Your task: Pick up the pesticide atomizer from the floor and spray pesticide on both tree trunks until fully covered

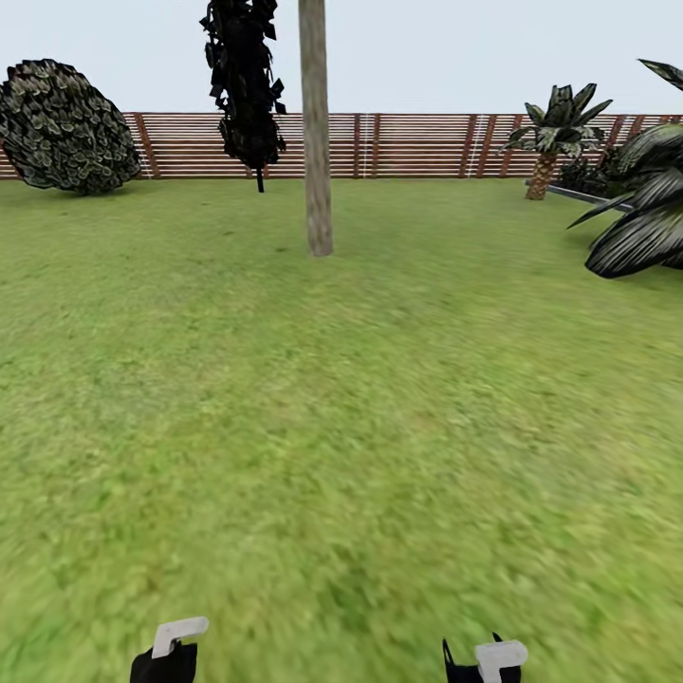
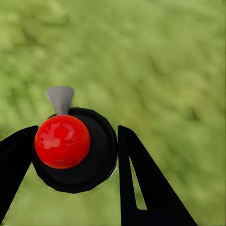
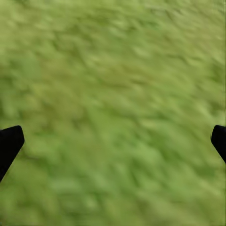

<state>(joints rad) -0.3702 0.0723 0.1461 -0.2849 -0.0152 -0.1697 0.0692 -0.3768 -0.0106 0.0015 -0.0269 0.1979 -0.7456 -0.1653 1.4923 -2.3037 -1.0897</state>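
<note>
The left gripper [image 2: 77, 155] is clamped on the pesticide atomizer [image 2: 75, 149], its grey nozzle pointing forward, and the tree trunk [image 1: 315, 142] stands upright well ahead across the lawn [image 1: 379, 398], while the right gripper [image 3: 113, 146] hangs spread apart over grass.

The head camera looks forward and down across the lawn [image 1: 341, 427] toward a tree trunk [image 1: 316, 133] and slatted fence [image 1: 417, 145], while both wrist cameras point close down at that same grass, the left one over the pesticide atomizer [image 2: 75, 149].
</note>
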